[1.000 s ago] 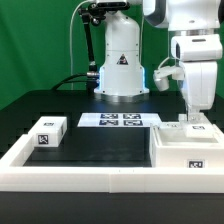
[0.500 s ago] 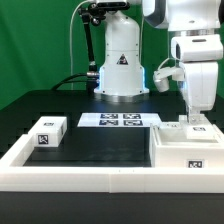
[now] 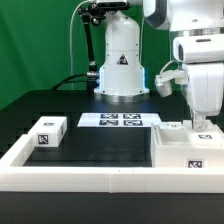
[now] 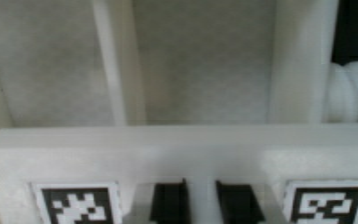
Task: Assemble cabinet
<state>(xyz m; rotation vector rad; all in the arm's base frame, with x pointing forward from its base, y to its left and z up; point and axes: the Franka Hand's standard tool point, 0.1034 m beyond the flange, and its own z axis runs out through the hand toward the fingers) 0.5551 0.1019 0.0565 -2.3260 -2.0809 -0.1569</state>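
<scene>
The cabinet body [image 3: 188,150], a large white box with a tag on its front, stands at the exterior view's right. Small white panel blocks [image 3: 173,128] sit on its top. My gripper [image 3: 201,123] is straight above the body with its fingertips down at a tagged panel [image 3: 199,130]. In the wrist view the gripper [image 4: 197,205] shows two dark fingers [image 4: 165,205] close together with a thin white strip between them. A white tagged panel [image 4: 87,165] is held between them. A separate tagged door block [image 3: 47,131] lies at the exterior view's left.
The marker board [image 3: 121,121] lies flat at the back middle. A long low white border wall [image 3: 100,178] runs along the front and the left side. The arm's white base [image 3: 121,65] stands behind the marker board.
My gripper and wrist have shifted slightly toward the exterior view's right over the cabinet body. The parts on the table have not moved.
</scene>
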